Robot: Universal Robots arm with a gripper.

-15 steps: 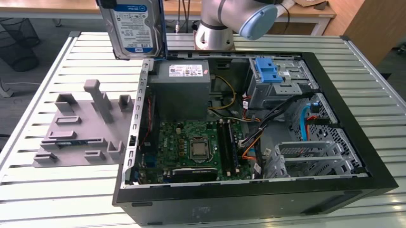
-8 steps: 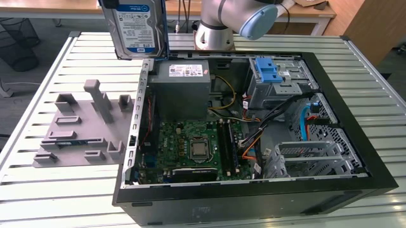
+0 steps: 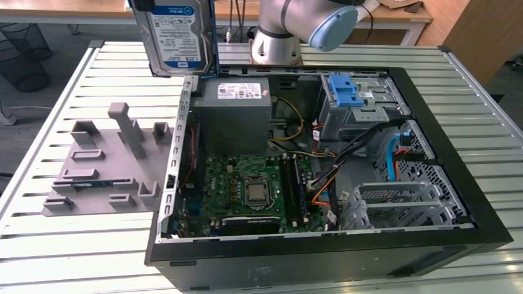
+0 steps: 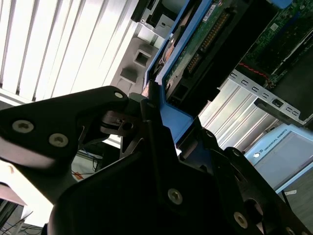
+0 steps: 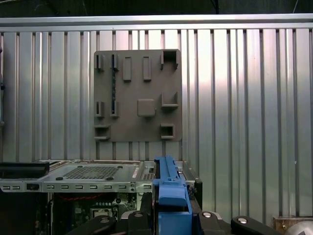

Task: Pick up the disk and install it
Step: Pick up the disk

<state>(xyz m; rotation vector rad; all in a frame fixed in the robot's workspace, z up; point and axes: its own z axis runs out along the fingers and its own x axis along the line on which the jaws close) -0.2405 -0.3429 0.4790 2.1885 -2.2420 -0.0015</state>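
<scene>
The disk (image 3: 176, 37), a silver drive with a white-and-blue label in a blue carrier frame, hangs upright high over the slatted table, just beyond the open computer case's (image 3: 457, 184) corner at the exterior view's left. My gripper (image 4: 164, 122) is shut on the carrier's blue edge, one black finger (image 4: 115, 115) on each side. The second wrist view shows the disk's green circuit-board face (image 4: 195, 49). In the first wrist view the blue carrier edge (image 5: 171, 193) stands between the black gripper (image 5: 171, 220) parts, above the case's edge.
Inside the case lie a grey power-supply box (image 3: 237, 116), a green motherboard (image 3: 253, 190), loose cables and a metal bay topped by a blue latch (image 3: 351, 92). A grey fixture plate (image 3: 90, 177) with upright pegs sits on the table (image 3: 49, 245). The arm's base (image 3: 278, 37) stands behind the case.
</scene>
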